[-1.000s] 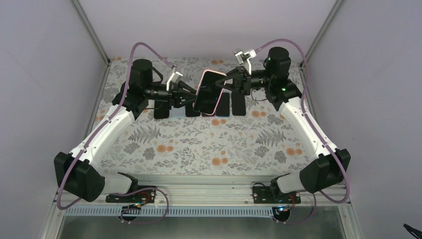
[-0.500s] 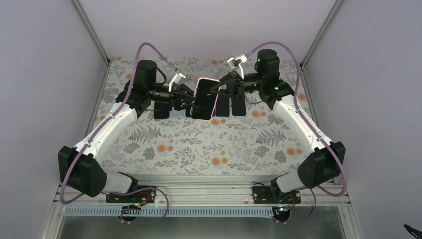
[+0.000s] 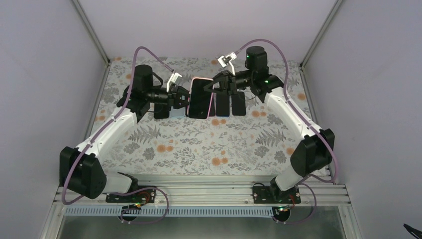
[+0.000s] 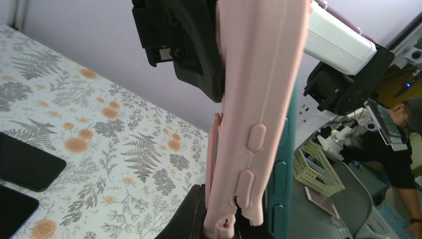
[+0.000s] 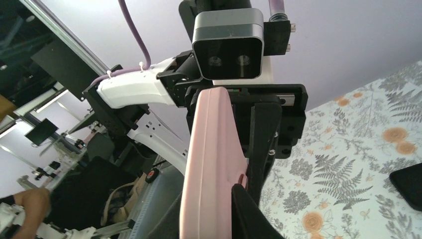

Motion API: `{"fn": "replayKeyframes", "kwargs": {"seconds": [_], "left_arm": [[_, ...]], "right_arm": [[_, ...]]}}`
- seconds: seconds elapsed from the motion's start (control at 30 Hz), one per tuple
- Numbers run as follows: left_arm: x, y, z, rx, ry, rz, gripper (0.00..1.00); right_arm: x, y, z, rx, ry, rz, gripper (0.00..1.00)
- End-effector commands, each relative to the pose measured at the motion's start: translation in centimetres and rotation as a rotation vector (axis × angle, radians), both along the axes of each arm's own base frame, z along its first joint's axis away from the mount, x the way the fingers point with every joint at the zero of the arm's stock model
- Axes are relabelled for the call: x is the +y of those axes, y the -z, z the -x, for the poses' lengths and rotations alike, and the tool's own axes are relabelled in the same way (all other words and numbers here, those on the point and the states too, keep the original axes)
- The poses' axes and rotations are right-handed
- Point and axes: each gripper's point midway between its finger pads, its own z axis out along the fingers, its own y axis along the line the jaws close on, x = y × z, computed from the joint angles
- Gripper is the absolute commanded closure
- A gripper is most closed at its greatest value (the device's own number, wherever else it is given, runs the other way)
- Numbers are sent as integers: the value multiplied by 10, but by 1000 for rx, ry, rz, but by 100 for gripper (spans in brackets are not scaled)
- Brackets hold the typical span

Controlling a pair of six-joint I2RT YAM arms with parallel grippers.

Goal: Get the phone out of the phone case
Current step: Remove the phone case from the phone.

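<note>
Phone case (image 3: 200, 97) in left end effector (image 3: 185, 98)

Two-arm rig, white shells, black joints.
left arm (image 3: 107, 132) and right arm (image 3: 293, 117): rounded white links, chunky black joint housings (image 3: 82, 172), black fingers (image 5: 249, 211). Purple cables (image 3: 271, 42) run along each. Grey camera box (image 5: 228, 45) with two lenses at the wrist, green light (image 3: 266, 78) on right arm.

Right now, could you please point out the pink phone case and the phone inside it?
pink phone case (image 4: 259, 74): left wrist view, side wall above the buttons.
phone (image 3: 200, 99): top view, its dark screen.
</note>
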Motion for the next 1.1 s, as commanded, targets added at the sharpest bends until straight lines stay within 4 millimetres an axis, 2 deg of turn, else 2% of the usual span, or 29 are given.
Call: {"fn": "replayKeyframes", "kwargs": {"seconds": [0.0,0.07,0.13,0.2,0.27,0.33,0.4,0.5,0.8,0.9,1.07], "left_arm": [[6,-25,-5,-87,-44,77,98],[11,-21,-11,-55,-72,80,98],[16,-16,-19,-15,-112,80,98],[22,-11,-29,31,-154,79,98],[26,-7,-37,69,-183,79,98],[29,-4,-45,111,-213,78,98],[33,1,-57,172,-277,66,98],[41,7,-74,270,-375,53,98],[68,35,-110,562,-569,56,97],[74,42,-115,621,-586,65,98],[80,50,-118,672,-584,94,98]], "right_arm": [[15,-9,1,9,-28,4,81],[8,-17,-15,-16,34,1,75],[1,-27,-27,-45,89,-4,59],[-7,-38,-39,-88,151,-10,48],[-13,-48,-44,-152,210,-17,33],[-17,-54,-45,-229,266,-20,22],[-19,-54,-48,-282,318,-13,13],[-21,-46,-59,-355,420,38,5],[-4,-7,-71,-620,655,258,8],[8,11,-70,-698,689,339,9],[29,38,-61,-811,711,419,16]]}}
